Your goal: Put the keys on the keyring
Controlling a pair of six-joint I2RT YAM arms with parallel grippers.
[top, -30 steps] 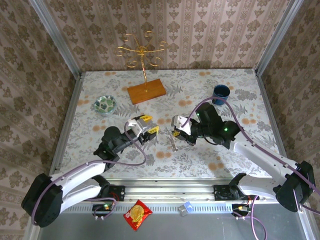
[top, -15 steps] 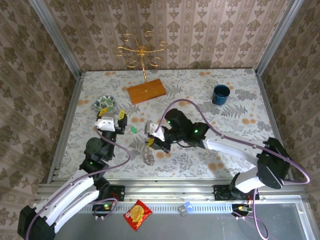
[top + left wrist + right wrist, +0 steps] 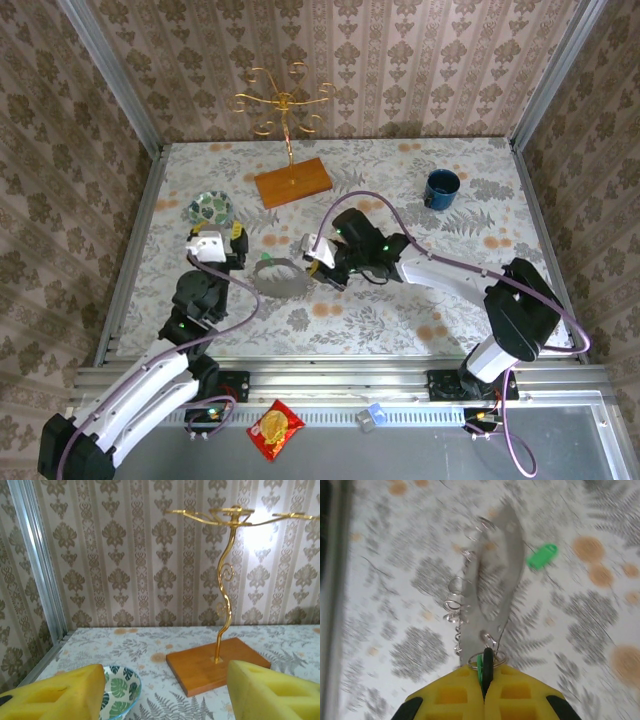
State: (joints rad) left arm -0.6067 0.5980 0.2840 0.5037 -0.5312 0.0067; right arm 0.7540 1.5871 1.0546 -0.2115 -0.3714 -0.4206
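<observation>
Starting with the containers, what do they hold?
The small patterned bowl [image 3: 120,690] at the left of the table [image 3: 400,310] shows its leaf-print inside. The blue cup [image 3: 441,188] stands well apart at the right, and its inside is too dark to tell what is in it.
And the left gripper [image 3: 166,690]?
Its yellow fingers [image 3: 55,697] stand wide apart with nothing between them. It is near the bowl and faces the gold wire stand [image 3: 225,575] on its wooden base [image 3: 210,667].
The right gripper [image 3: 485,670]?
Its jaws are pressed together on a key [image 3: 481,661] with a green head and a dark end, pinched edge-on at the fingertips.
Where is the keyring [image 3: 495,575]?
Straight ahead of the right gripper. The flat grey-brown loop runs outward from the fingertips over the table, and its near end meets the held key. The wrist picture is blurred, so it cannot be told whether the loop rests on the table or hangs just above it. Small wire rings [image 3: 454,602] show along one side.
And the other key [image 3: 542,556]?
It lies on the table just beside the far part of the loop. In the overhead view it is between the two grippers, and neither touches it
</observation>
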